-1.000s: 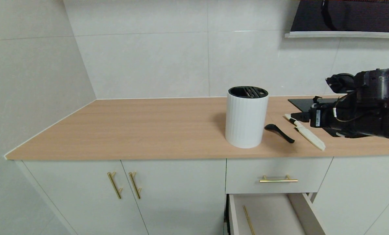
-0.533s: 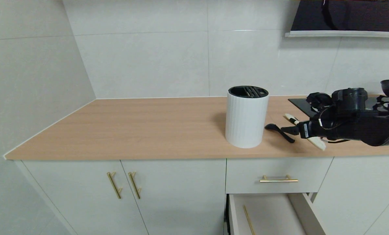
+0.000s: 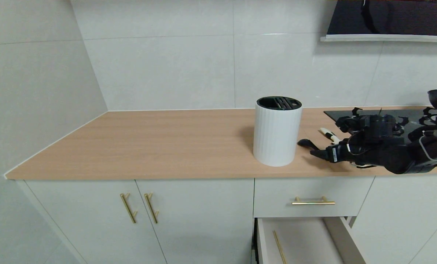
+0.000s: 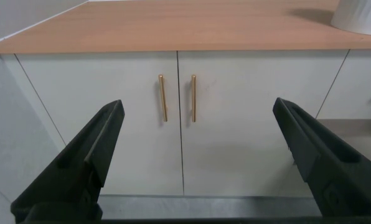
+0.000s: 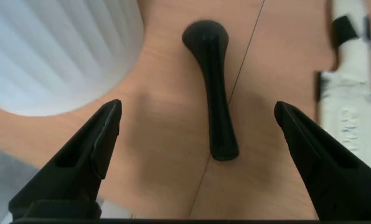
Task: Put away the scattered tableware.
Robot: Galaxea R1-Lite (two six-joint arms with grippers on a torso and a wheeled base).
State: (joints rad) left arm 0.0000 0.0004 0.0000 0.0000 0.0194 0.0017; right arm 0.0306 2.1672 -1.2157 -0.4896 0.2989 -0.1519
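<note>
Right wrist view: the right hand (image 5: 197,109) is hovering low over the light wooden tabletop (image 5: 173,162) with its two fingers spread wide and pinching nothing. The black plastic utensil with a rounded end (image 5: 211,93) is lying flat on the tabletop, showing between the two spread fingers; neither finger is touching it. Its rounded end is lying just beside the white ribbed cylindrical holder (image 5: 55,50). The white knife with black bands (image 5: 350,93) is lying flat on the tabletop on the far side of the utensil from the holder, apart from both.

Head view: the holder (image 3: 277,135) is standing upright, its black slotted top facing up. The right hand (image 3: 317,154) is pointing toward the holder, directly over the utensil's handle. The black glass cooktop (image 3: 341,116) is lying flush in the tabletop behind the knife (image 3: 328,134).

Left wrist view: the left hand (image 4: 197,109) is held above tabletop level, its fingers spread wide and pinching nothing, facing the white cabinet doors (image 4: 248,149) with two gold bar handles (image 4: 163,98).
</note>
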